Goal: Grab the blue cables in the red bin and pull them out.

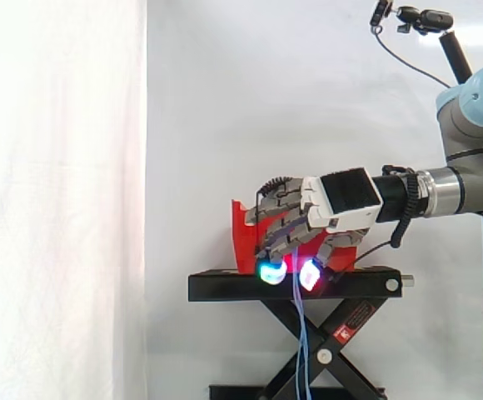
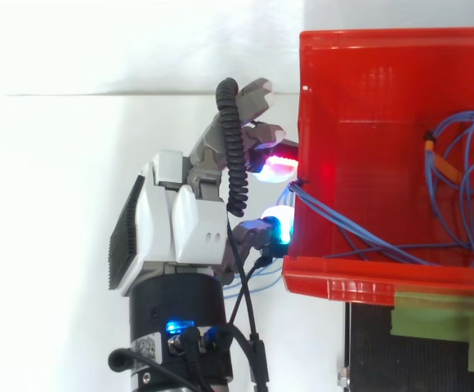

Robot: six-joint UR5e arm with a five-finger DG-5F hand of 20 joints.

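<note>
The hand (image 1: 341, 204) reaches in level from 3 o'clock in the side view and sits against the front of the bin (image 1: 246, 237), which stands on the stand (image 1: 225, 287). Its fingers (image 1: 272, 271) are curled downward, and the cables (image 1: 301, 333) hang loosely between the glowing pads at the stand's top edge. From the pads the strands hang straight down toward 6 o'clock, in front of the stand's crossed legs. From above, the hand (image 2: 180, 220) lies at 9 o'clock of the bin (image 2: 368, 98), just outside its wall, with the pads touching or nearly touching that wall. The cables (image 2: 347, 222) run from the pads over the wall's rim and slant across the bin floor toward 4 o'clock. Most of their length lies in loose loops inside the bin on its 3 o'clock side, beside a small orange piece (image 2: 437, 159).
</note>
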